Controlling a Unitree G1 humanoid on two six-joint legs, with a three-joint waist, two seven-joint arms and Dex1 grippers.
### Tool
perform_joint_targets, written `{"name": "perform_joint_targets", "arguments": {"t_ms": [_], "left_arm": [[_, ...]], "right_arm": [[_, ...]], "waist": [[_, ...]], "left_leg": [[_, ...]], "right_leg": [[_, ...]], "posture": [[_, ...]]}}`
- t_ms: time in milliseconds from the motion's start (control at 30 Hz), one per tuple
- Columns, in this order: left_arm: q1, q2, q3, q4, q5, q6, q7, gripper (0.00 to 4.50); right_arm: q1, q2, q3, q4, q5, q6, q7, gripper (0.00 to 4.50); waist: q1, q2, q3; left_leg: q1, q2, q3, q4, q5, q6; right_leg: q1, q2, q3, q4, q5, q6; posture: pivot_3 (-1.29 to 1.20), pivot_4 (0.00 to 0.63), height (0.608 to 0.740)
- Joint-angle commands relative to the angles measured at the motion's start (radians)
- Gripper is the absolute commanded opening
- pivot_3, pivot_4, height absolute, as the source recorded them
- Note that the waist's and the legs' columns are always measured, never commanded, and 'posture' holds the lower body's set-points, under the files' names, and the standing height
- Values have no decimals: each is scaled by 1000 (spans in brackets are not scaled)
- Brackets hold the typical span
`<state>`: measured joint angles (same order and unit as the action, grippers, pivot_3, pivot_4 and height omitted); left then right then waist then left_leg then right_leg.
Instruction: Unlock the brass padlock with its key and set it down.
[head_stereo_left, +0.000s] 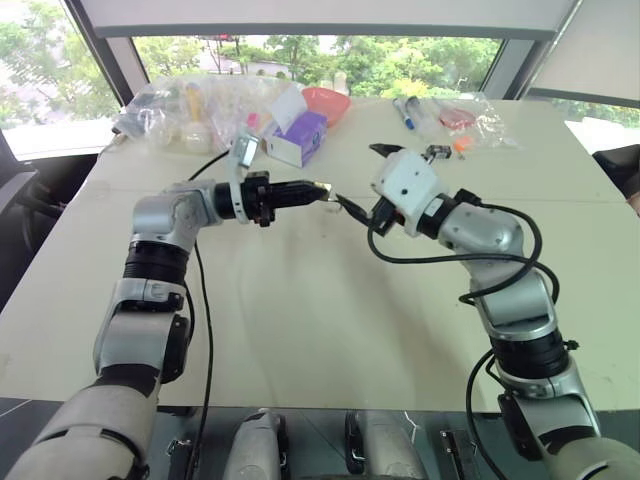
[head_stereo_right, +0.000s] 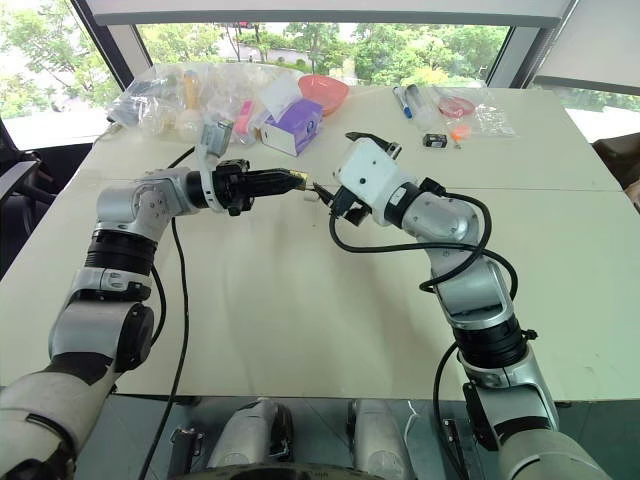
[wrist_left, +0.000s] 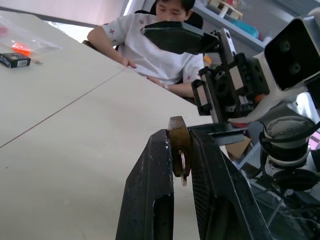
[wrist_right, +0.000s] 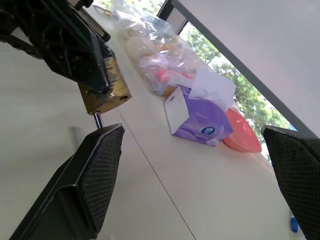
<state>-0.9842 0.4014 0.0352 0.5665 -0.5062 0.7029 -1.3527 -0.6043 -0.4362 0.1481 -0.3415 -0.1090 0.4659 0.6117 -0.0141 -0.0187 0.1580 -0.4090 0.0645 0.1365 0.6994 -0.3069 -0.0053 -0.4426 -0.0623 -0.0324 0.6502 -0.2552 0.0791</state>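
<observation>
Pinching the small yellowish-brass metal padlock (wrist_left: 178, 145) high above the pale tabletop (head_stereo_left: 300, 330), the left hand (head_stereo_left: 318, 189) has it clamped tight between two black fingers, key stem poking out underneath. The right hand (wrist_right: 195, 170) hangs spread wide, gripping nothing, one pad just beside that stem. Danger here: a loose pinch and the padlock drops, or the key slips free. Farther off sit a purple tissue box (head_stereo_right: 293, 127), a coral bowl (head_stereo_right: 323, 94), bagged clutter (head_stereo_left: 165, 112), and a seated person (wrist_left: 160, 45), none blocking.
</observation>
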Motion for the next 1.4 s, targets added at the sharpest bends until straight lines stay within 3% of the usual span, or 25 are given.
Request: {"name": "perform_joint_targets", "arguments": {"t_ms": [33,367,433,600,667,700,800,1067,1200,1367,1400], "left_arm": [[-7,8,28,-47,-30,-4,-3,0],[0,-13,1,10,33,-96,44,0],[11,-34,-18,35,65,-113,82,0],[26,-138,-38,75,81,-49,190,0],[25,-167,-44,99,92,-40,217,0],[16,-201,-53,145,102,-31,241,0],[-22,-274,-60,281,126,-22,287,0],[-128,-364,-16,539,187,-142,372,0],[-149,-366,-19,563,210,-154,330,1820],[-149,-335,-34,552,253,-172,323,4464],[-143,-321,-50,536,275,-195,326,4464]], "right_arm": [[-9,-12,23,-22,4,-21,13,4469],[22,-55,-1,-51,8,30,15,4469],[44,-98,-35,-103,19,148,33,4469],[94,-76,-254,-408,325,828,158,4469],[86,-76,-306,-461,394,977,180,4469],[117,-129,-306,-489,416,1018,192,4469],[179,-239,-284,-520,441,1066,171,4469],[180,-233,-268,-515,482,1066,62,4469],[183,-234,-267,-511,497,1056,23,4500],[196,-243,-258,-500,510,1036,-8,4500],[198,-244,-253,-500,512,1032,-14,4500]], "waist": [[0,0,0],[2,0,0],[5,0,0],[9,0,0],[8,0,0],[6,0,0],[10,0,0],[3,0,0],[4,0,0],[4,0,0],[4,0,0]], "left_leg": [[0,0,0,0,0,0],[0,0,0,0,0,0],[0,0,0,0,0,0],[-1,0,-3,0,0,1],[-1,0,-4,0,0,1],[-1,0,-4,0,-1,1],[0,-1,-4,0,-5,9],[0,-1,-5,0,-5,9],[0,-1,-4,0,-5,9],[0,-1,-4,0,-5,9],[0,-1,-4,0,-5,9]], "right_leg": [[0,0,0,0,0,0],[0,0,0,0,0,0],[0,0,0,0,0,0],[0,-1,0,-1,0,0],[0,-1,0,-1,0,0],[0,0,0,-1,0,0],[1,-1,0,-1,0,0],[0,0,0,-1,0,0],[0,-1,0,-1,0,0],[0,-1,0,-1,0,0],[0,-1,0,-1,0,0]], "posture": [[0,150,734],[0,150,734],[0,150,734],[0,150,734],[0,150,734],[0,150,734],[0,150,734],[0,150,734],[0,150,734],[0,150,734],[0,150,734]]}}
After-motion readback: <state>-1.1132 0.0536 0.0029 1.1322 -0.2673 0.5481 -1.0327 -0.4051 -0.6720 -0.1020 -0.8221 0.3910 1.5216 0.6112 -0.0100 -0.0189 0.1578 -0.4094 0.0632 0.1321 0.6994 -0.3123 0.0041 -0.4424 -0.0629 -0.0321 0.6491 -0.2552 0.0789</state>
